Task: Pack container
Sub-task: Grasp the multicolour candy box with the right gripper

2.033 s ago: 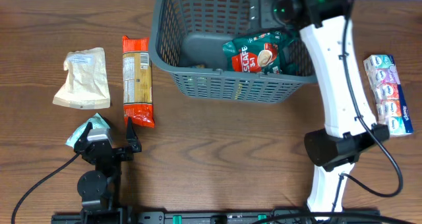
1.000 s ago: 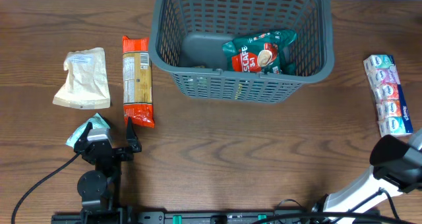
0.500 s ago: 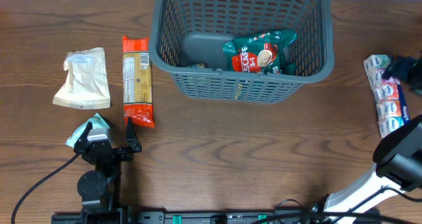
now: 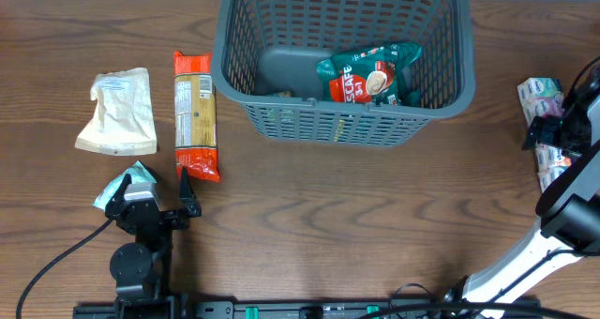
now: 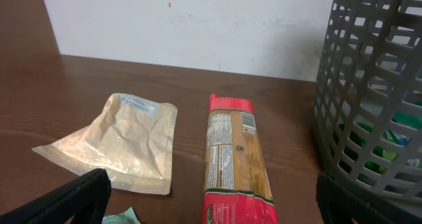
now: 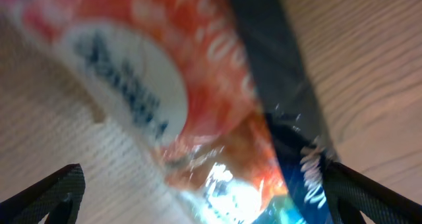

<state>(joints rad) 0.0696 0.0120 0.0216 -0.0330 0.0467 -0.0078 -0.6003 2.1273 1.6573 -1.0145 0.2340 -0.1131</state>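
The big dark grey plastic basket with lattice walls (image 4: 347,122) stands upright on the brown wooden table (image 4: 328,216), at the far side and roughly centred. Everything else goes off the basket. Inside it, toward its right half, lies a green foil snack packet (image 4: 370,75).

Just left of the basket is a long red-and-orange wrapped packet (image 4: 196,115), and further left a flat beige pouch (image 4: 117,111). The left gripper (image 4: 155,183) sits in front of the basket's left corner, well apart from it. Its jaws are spread wide with nothing in them, and a small green-and-white sachet (image 4: 141,176) lies right by one finger.

Right of the basket, the right gripper (image 4: 561,127) hangs over a strip of little multicoloured packs (image 4: 536,92). Its jaws are wide open too, either side of the strip, not clamped on it.
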